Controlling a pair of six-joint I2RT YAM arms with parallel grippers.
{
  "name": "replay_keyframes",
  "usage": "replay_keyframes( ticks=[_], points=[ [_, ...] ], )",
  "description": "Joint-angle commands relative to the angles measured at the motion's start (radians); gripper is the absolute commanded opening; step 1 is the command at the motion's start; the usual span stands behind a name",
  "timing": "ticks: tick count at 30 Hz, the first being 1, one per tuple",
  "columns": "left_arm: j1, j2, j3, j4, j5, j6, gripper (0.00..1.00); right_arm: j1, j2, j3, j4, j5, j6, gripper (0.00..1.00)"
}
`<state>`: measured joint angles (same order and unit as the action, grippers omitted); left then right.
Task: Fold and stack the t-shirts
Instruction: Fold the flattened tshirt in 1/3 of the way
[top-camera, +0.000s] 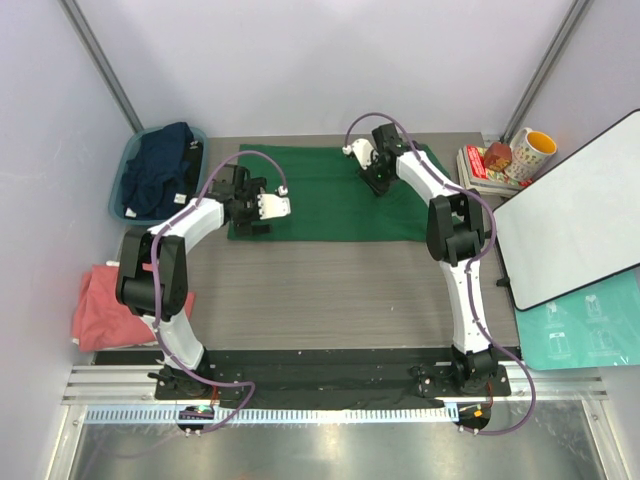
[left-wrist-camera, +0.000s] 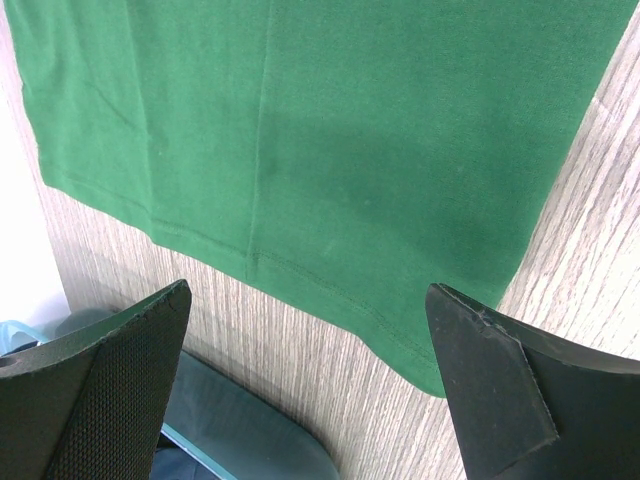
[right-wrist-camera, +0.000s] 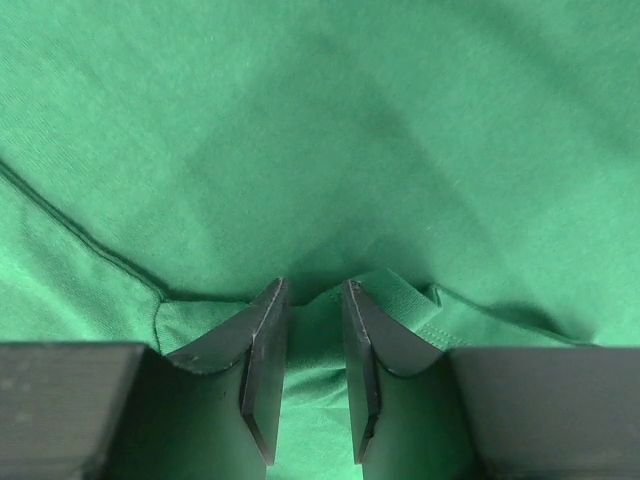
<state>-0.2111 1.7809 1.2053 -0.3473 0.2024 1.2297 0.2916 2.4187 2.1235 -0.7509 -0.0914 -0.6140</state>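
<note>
**A:** How far along does it look?

**B:** Early, I'd judge. Only the dark green cotton t-shirt (top-camera: 330, 195) is in work. It lies spread as a rough rectangle across the far half of the grey wood-grain table (top-camera: 330, 290), and I see no finished stack anywhere.

**A:** And the others?

**B:** The navy t-shirt (top-camera: 160, 170) sits bundled beside a black garment in the teal plastic tub (top-camera: 125, 165) at the far left. The salmon-pink t-shirt (top-camera: 105, 300) lies in a crumpled heap at the table's near left edge. None is folded.

**A:** What are the claws doing?

**B:** The right gripper (right-wrist-camera: 312, 290) is down on the shirt's far right part, its jaws drawn narrow with a raised ridge of green cloth (right-wrist-camera: 320, 150) pinched between them (a ribbed, stitched edge shows just beside the fingers, though I can't say which edge of the shirt it is). The left gripper (left-wrist-camera: 308, 290) is spread wide with nothing between its fingers. It hangs over the shirt's left end, where the hemmed corner (left-wrist-camera: 300, 180) meets bare table, and a bit of the tub shows below it in the wrist view.

**A:** So, one side gripped and the other not?

**B:** That's my reading. The left claw has to take hold before a two-handed fold can be made. Whether the sleeves are already tucked in, I can't tell from above. After this shirt come at least three more folds and the stacking.
</note>
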Motion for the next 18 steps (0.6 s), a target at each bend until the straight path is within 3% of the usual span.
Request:
replay_keyframes(
  ticks=[1, 18],
  points=[
    [-0.001, -0.025, -0.001, 0.03, 0.012, -0.016, 1.0, 0.003, -0.096, -0.033, 0.038, 0.044, 0.011, 0.34],
    [-0.001, -0.003, 0.01, 0.033, 0.017, -0.021, 1.0, 0.001, -0.251, -0.201, 0.019, 0.168, -0.027, 0.34]
  ],
)
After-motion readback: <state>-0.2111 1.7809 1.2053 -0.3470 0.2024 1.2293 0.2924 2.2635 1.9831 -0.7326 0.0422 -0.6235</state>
